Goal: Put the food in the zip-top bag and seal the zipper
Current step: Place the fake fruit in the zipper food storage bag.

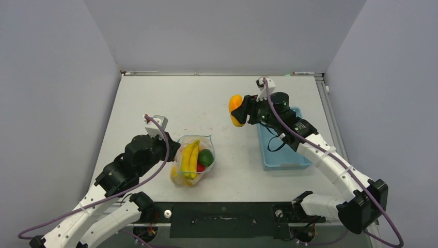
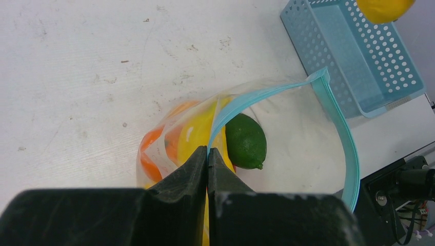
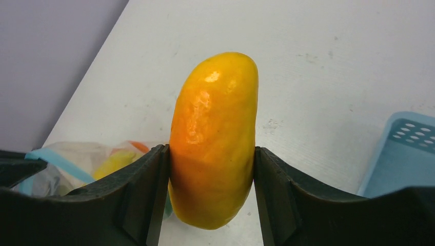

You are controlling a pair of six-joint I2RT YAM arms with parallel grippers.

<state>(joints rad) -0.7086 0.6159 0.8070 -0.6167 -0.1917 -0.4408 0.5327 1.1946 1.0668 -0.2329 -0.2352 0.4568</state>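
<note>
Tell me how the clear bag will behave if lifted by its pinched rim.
Likely floppy: the bag is thin, creased film, so it should sag from the left end effector. The fruit inside would probably slump to the bottom and weigh it down. Its mouth, with the blue strip bowed open, may collapse or narrow.

Bag: the clear crinkly plastic zip-top bag point(image 1: 192, 161) lies on the white table point(image 1: 155, 98), left of centre, close to the near edge, with its mouth open upward.
In the bag: yellow plastic bananas point(image 1: 189, 156) in the middle, a green plastic lime point(image 1: 206, 157) on their right, and orange plastic rounds point(image 2: 151, 154) on their left.
Zipper: the thin light blue zipper strip point(image 2: 333, 118) runs along the mouth, and the left gripper point(image 2: 208, 151) pinches its left part.
Basket: the light blue perforated plastic basket point(image 1: 289, 160) lies lengthwise along the right edge.
Held fruit: the oblong orange-yellow plastic fruit point(image 3: 215, 138) sits between the right gripper point(image 1: 241, 111) fingers, just left of the basket's far end.
</note>
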